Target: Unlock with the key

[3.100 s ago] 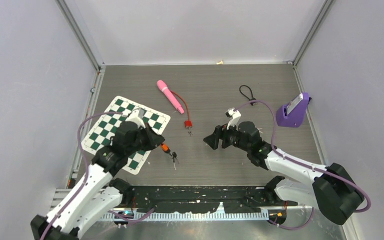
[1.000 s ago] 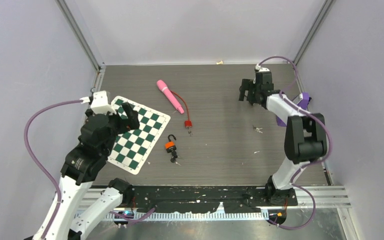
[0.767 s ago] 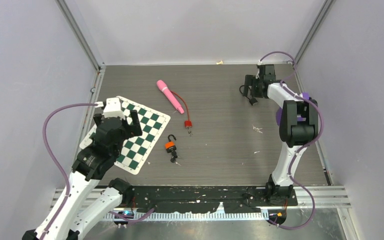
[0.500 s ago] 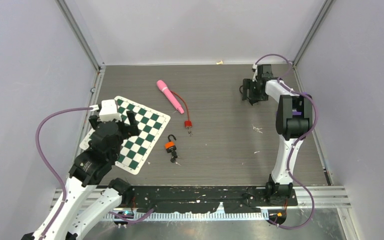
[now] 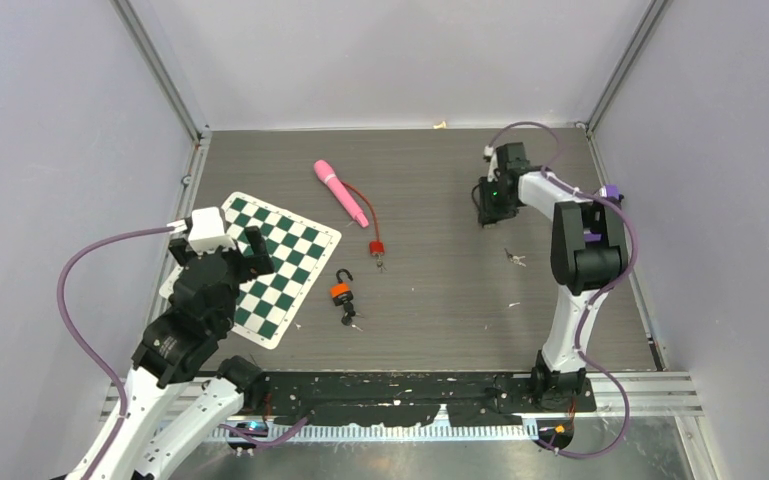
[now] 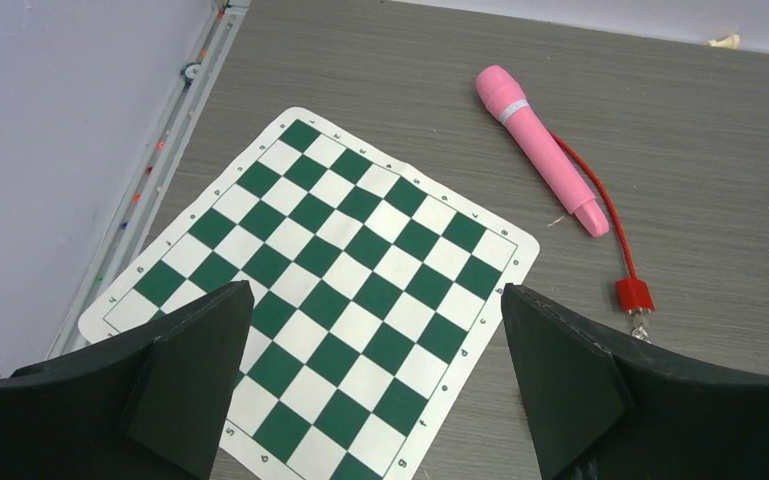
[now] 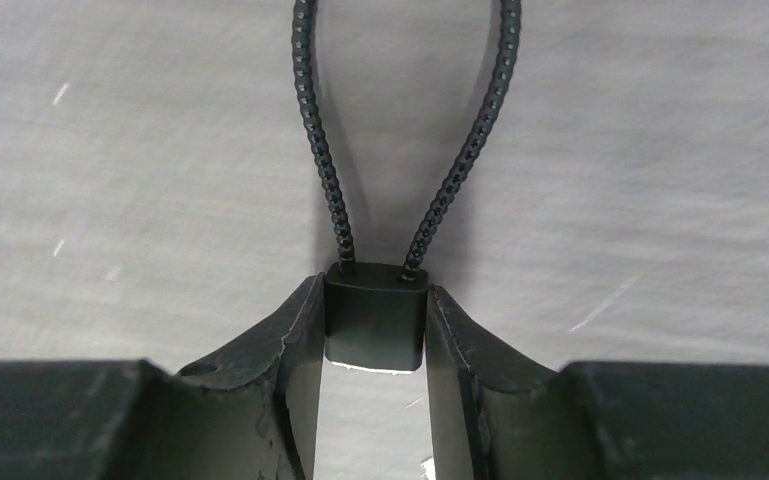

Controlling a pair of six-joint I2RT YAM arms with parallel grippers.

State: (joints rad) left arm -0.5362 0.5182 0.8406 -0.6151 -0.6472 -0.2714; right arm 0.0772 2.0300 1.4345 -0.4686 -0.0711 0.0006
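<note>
Nearest me, at the lower left of the overhead view, my left gripper (image 6: pixel 375 295) hangs above the chess mat (image 6: pixel 360 260), its fingers spread wide with nothing between them. The mat lies flat on the grey table (image 5: pixel 440 310), left of centre.

Just right of the mat's lower corner sits the orange padlock (image 5: pixel 340 291), its hooked bar swung up and out of the body. A dark-headed key (image 5: pixel 350 318) touches its lower end; I cannot tell whether it is in the keyhole.

A little higher, near the middle of the frame, is a red padlock (image 5: pixel 375 248). A thin red cord (image 5: pixel 363 205) runs from it up to a pink stick (image 5: pixel 340 192), which lies slanted towards the upper left. A small bunch of loose keys (image 5: pixel 513 259) lies by itself right of centre, well apart from both padlocks.

Farthest off, in the upper right, my right arm is stretched out and its gripper (image 7: pixel 373 300) is down at the table. In the wrist view the two fingers (image 7: pixel 295 340) press on either side of the block of a black cable lock (image 7: pixel 375 330), pinching it. Its beaded cable loop is held just above the table, running to the top of that frame.
</note>
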